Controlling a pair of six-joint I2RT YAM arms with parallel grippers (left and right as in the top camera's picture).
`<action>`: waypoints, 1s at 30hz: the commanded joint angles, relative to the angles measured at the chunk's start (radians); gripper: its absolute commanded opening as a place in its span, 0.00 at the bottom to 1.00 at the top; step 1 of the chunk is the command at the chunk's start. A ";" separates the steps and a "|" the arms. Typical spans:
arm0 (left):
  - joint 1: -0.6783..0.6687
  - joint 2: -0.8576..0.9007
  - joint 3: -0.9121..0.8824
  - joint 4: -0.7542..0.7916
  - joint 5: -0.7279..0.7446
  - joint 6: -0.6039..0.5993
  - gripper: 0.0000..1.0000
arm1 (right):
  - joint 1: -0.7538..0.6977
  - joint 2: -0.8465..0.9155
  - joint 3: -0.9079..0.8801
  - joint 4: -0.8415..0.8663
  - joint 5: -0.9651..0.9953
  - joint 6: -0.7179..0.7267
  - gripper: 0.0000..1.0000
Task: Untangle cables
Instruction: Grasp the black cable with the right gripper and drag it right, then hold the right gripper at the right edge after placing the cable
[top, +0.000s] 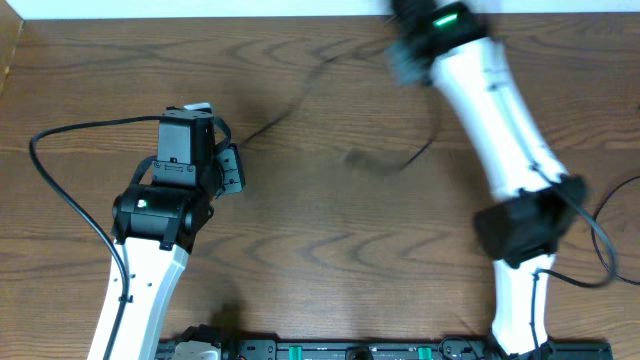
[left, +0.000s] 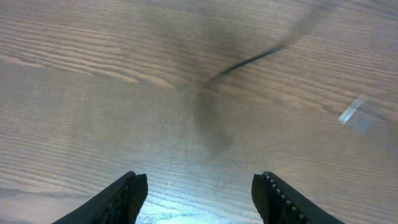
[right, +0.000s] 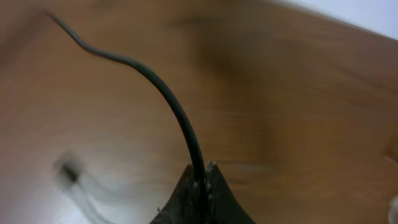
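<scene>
Two arms, one cord in play.

L side: the left gripper (left: 199, 185) hovers well above the table (left: 87, 93), fingers apart, nothing btwn them. Ahead of it, up & to the right in the left wrist view, a thin black cable (left: 249, 60) crosses the wood, blurred. A pale smear (left: 354, 112) sits near it; can't tell if it's a plug or just glare.

Centre, overhead view: the cable shows as a faint slack line from near the left gripper toward the far edge, w/ another dark curl under the right arm. Can't tell if that's one cord or two. No white cord clearly visible.

R side: the right gripper (right: 202, 177) is pinched tight on the cable, which rises from its tips & arcs away up-left. That arm is blurred in the overhead view.

Judgement: the step in hand is drawing the strand out w/ the right arm. Pull slowly along the cord's own line, not sideways. Watch the slack, and ease off if a loop starts to cinch. The left gripper looks wide enough to drop on & pin the free end if it drags.
</scene>
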 joint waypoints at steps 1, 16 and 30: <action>0.003 -0.002 0.006 -0.002 -0.002 -0.013 0.60 | -0.181 -0.087 0.148 -0.058 0.143 0.187 0.01; 0.003 -0.002 0.006 -0.003 0.008 -0.013 0.60 | -0.726 -0.142 0.121 -0.265 -0.158 0.497 0.02; 0.003 -0.002 0.006 -0.007 0.047 -0.013 0.60 | -0.875 -0.140 0.037 0.031 -0.024 0.485 0.01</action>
